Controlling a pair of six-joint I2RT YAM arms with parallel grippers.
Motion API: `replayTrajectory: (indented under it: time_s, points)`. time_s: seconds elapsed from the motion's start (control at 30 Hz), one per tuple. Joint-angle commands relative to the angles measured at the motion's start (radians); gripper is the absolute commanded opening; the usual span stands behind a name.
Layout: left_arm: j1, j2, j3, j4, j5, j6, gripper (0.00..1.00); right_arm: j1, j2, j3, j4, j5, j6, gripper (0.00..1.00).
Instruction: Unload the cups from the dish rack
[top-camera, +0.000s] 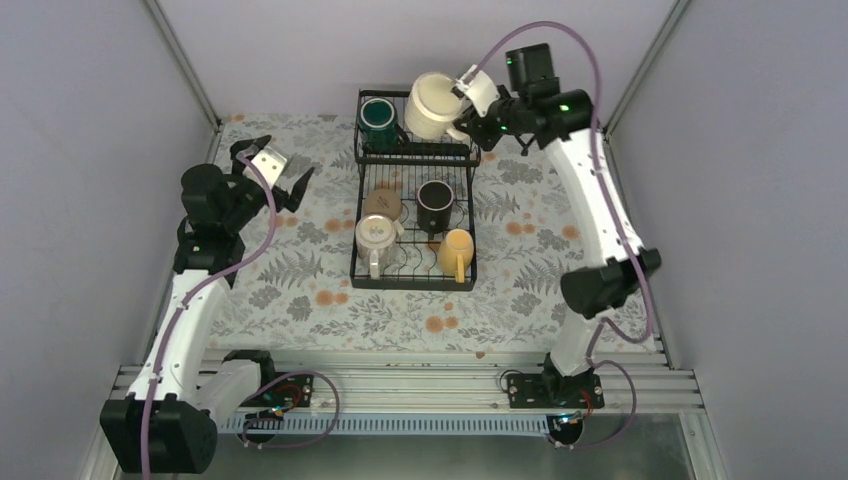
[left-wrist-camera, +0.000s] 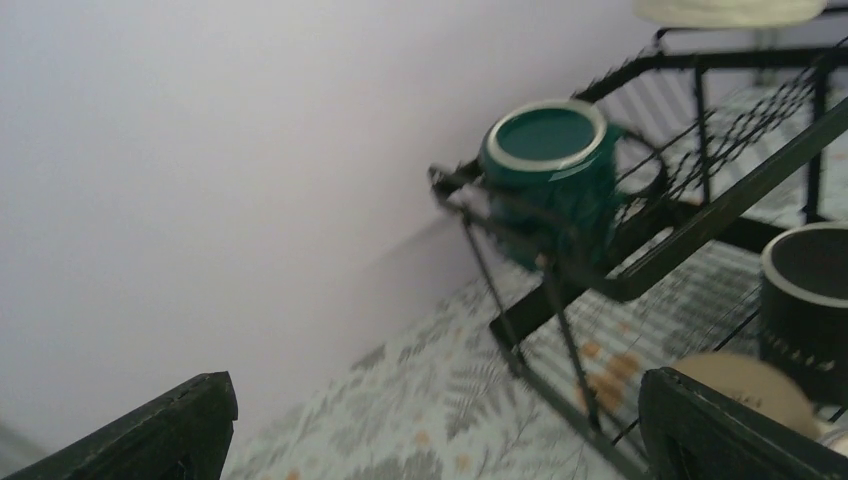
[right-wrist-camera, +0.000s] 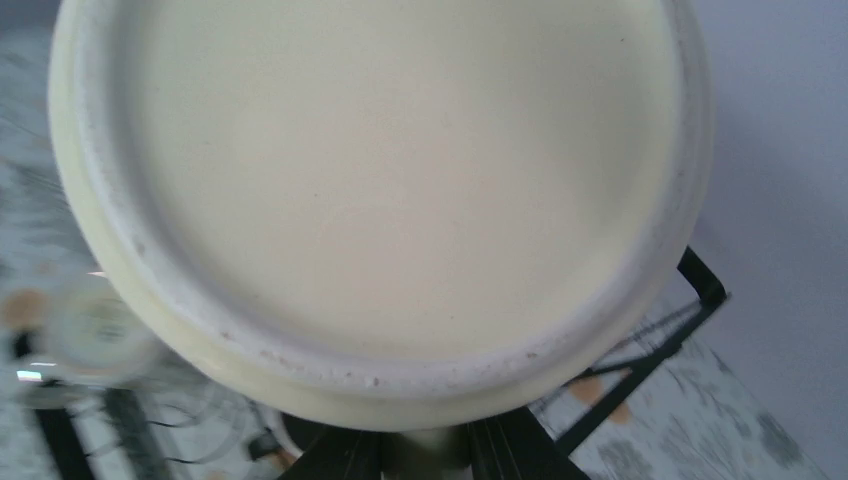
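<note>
Cream mug (top-camera: 430, 108) hangs tilted above the back of the dish rack (top-camera: 360, 270), clamped by the right gripper (top-camera: 462, 100): mid-removal. Next, carry it clear of the dish rack and set it down. Left gripper (top-camera: 280, 160) hovers left of the dish rack, fingers wide.

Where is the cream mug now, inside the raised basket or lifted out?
Lifted out: the cream mug hangs tilted above the dish rack basket, held by the right fingers.
</note>
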Motion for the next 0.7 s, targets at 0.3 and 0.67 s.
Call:
replayTrajectory:
  time_s: [0.3,0.67]
  points:
    - [-0.241,0.147,-0.064,0.549,0.005,0.075,1.0,-0.016,-0.174,-0.112,0.065,-0.765,0.173,0.03]
    - [-0.462,0.231,-0.076,0.808,-0.314,0.137,0.69,-0.091,-0.145,-0.191,0.075,-0.985,0.2,0.03]
